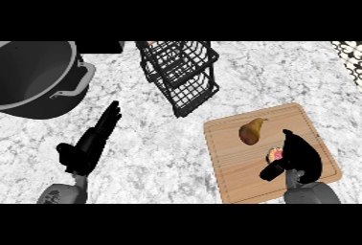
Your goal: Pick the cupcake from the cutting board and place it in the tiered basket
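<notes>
Cupcake [273,155], head view: it sits on the cutting board [233,184] near the middle, largely hidden by the right hand [300,155], whose fingers appear curled round it with the thumb below, though contact cannot be confirmed. Risk: lifting on a partial hold could tip it onto the board or knock the pear [251,131] just beside it; the tiered basket [182,76] stands well apart, prolonging the carry. Left hand [92,143] rests with straight fingers on the counter [155,158].

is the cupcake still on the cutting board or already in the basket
On the board: the cupcake sits near the cutting board's middle, beside the right hand. It is far from the tiered basket.
</notes>
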{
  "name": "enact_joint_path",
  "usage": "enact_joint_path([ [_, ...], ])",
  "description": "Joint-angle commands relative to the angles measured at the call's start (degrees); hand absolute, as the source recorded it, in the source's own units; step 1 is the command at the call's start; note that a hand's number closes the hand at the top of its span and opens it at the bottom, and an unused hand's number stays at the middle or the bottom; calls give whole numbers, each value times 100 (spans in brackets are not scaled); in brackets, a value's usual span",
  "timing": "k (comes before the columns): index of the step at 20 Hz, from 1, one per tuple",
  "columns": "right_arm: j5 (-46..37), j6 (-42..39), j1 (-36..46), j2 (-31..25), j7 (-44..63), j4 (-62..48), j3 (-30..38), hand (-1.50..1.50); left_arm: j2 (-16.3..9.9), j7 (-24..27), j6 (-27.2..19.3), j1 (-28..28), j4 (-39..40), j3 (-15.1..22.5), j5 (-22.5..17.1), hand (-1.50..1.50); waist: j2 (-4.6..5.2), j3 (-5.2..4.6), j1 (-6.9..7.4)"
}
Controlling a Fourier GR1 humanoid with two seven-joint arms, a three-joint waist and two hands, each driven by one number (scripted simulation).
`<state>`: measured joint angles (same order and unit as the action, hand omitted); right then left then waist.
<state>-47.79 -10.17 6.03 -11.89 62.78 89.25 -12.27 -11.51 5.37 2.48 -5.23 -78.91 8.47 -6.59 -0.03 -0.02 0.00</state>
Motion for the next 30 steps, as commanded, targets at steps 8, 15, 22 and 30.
enact_joint_path([
  [8, -682, 540, 136, 254, -764, -424, 322, 150, 170, -365, 196, 37, -434, -242, 208, 0, -1, 2, 9],
  [15, -1686, 871, -758, 982, 440, 548, -477, 150, 388, -11, 73, -14, 77, -222, 381, 0, -15, -2, -52],
  [22, -3197, 1219, -1903, 1181, 1855, 1556, -2013, 150, 245, -192, 122, -173, -31, -399, 262, 0, -35, -9, -113],
  [30, -3737, 2151, -1420, 1185, 1393, 3223, -2342, 150, 190, -222, 155, -139, -29, -405, 294, 0, -48, -2, -97],
])
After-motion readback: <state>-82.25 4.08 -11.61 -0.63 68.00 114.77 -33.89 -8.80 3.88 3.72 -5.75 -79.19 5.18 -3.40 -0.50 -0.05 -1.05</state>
